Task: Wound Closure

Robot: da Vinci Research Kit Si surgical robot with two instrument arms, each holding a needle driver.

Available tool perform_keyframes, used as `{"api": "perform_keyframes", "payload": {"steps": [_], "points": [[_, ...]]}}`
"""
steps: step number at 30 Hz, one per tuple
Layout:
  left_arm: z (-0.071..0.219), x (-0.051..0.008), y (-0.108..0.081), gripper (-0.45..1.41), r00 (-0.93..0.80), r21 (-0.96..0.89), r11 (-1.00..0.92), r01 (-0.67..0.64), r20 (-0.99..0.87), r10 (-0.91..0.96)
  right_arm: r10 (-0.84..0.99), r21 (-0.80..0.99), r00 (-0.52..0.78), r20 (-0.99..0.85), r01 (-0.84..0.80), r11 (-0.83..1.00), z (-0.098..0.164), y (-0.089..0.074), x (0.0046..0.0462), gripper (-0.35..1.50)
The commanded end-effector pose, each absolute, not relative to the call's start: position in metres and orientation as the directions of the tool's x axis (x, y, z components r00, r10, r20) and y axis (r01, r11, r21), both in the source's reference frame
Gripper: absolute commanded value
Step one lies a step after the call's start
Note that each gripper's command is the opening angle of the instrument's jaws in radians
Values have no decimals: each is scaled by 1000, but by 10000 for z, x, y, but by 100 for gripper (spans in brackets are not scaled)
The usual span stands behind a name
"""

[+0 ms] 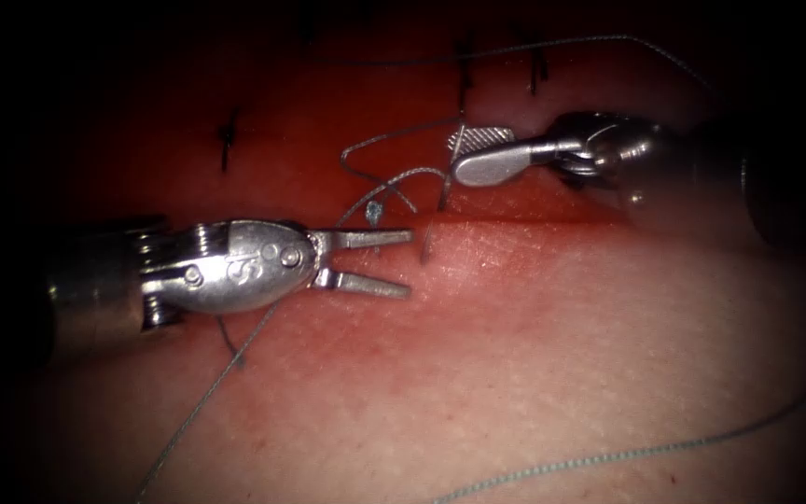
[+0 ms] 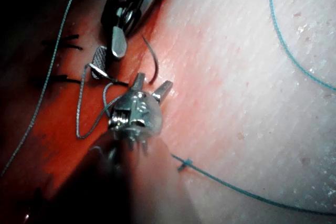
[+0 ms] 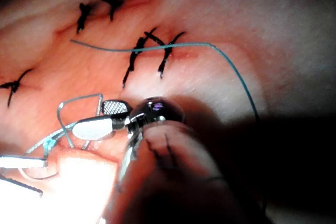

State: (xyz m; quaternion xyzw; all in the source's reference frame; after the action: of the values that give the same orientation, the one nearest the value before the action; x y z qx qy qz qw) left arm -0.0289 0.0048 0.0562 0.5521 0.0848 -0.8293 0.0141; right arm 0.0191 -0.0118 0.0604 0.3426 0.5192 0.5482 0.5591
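1. Pale, finely pebbled tissue covers the near half of the endoscope view, its skin dotted with small pores; it reddens toward the cut, a straight horizontal seam with wet red fluid glazing the darker surface beyond it.
2. Short black stitches cross that darker surface as stubby, slightly frayed marks; the right wrist view shows several of them lying in pairs.
3. From the left comes the left tool, a polished steel wrist with rounded body, small rivets and a coiled section at its base. Its two slim, flat jaws are spread in a narrow V and hold nothing; the upper jaw lies along the seam, the lower over pale tissue.
4. Grey-blue braided thread loops between the tools in soft curls, with a small knot just above the left tool's upper jaw. One strand runs under the left tool toward the lower left; another sweeps across the lower right.
5. Just right of the left tool's tips, the needle, a thin dark steel curve, stands in the tissue at the cut, with a second short piece showing just below the seam. In the left wrist view its arc rises between the two tools.
6. From the right comes the right tool, with one smooth spoon-shaped jaw and one cross-hatched jaw face, parted and holding nothing, its tips around the needle's upper part.
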Motion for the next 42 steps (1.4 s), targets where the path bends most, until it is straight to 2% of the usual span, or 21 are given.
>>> {"api": "perform_keyframes", "payload": {"steps": [1,7,9,11,14,15,24,34,39,42], "points": [[567,-298,53,47,-394,-128,-983,131,-917,67,970,953,-129,-206,-250,169,607,-117,199,123],[572,-312,53,47,-382,-139,-969,206,-923,51,972,952,-116,-204,-254,170,604,-121,193,118],[575,-314,52,41,-381,-136,-964,228,-924,40,972,952,-117,-204,-256,169,604,-121,189,118],[580,-314,50,19,-390,-156,-956,249,-920,49,972,951,-118,-205,-257,169,603,-122,185,116],[587,-310,48,-42,-422,-229,-938,261,-901,102,971,951,-119,-205,-259,169,602,-123,177,113],[588,-309,48,-45,-429,-250,-933,259,-895,120,971,950,-121,-205,-261,169,601,-124,173,111],[573,-300,53,-45,-372,-513,-826,233,-832,411,971,949,-111,-211,-262,176,596,-124,150,106],[543,-291,54,-45,-300,-703,-664,253,-710,638,955,933,-65,-290,-239,267,592,-130,155,106],[525,-286,48,-45,-321,-795,-555,246,-607,727,910,894,6,-414,-186,408,591,-130,163,125],[513,-284,45,-45,-335,-828,-506,242,-561,757,855,837,63,-515,-179,517,589,-130,167,128]]}}
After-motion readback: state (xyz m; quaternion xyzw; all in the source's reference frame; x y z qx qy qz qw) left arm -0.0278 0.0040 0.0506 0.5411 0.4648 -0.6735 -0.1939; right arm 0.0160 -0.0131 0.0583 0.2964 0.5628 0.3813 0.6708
